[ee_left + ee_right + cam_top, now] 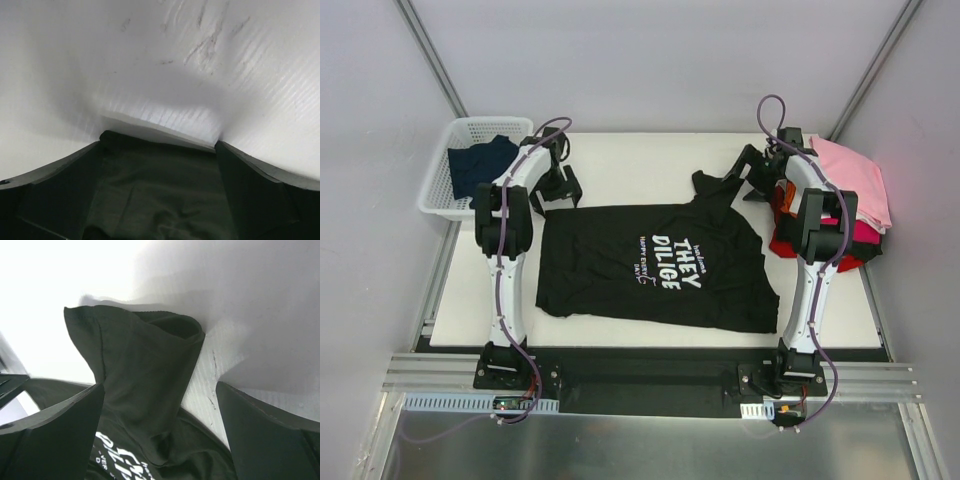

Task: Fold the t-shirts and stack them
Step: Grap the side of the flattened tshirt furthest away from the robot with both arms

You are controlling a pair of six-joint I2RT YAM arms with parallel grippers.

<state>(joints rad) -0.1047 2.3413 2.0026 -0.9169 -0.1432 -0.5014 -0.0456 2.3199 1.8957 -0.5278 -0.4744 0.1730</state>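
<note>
Black tee under outstretched arms, fingers wide apart

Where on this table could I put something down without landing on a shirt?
Bare white tabletop runs along the far edge, between the white plastic basket and the stack of pink and red shirts. A narrower strip lies along the near edge, below the black printed t-shirt. The middle and right side are crowded.

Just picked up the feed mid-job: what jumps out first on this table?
A black t-shirt with white lettering lies spread across the middle of the table, one sleeve bunched at its far right. Both arms reach to its far edge, left fingers and right fingers open. A pink-topped stack sits far right; a white basket holding a navy shirt sits far left.
</note>
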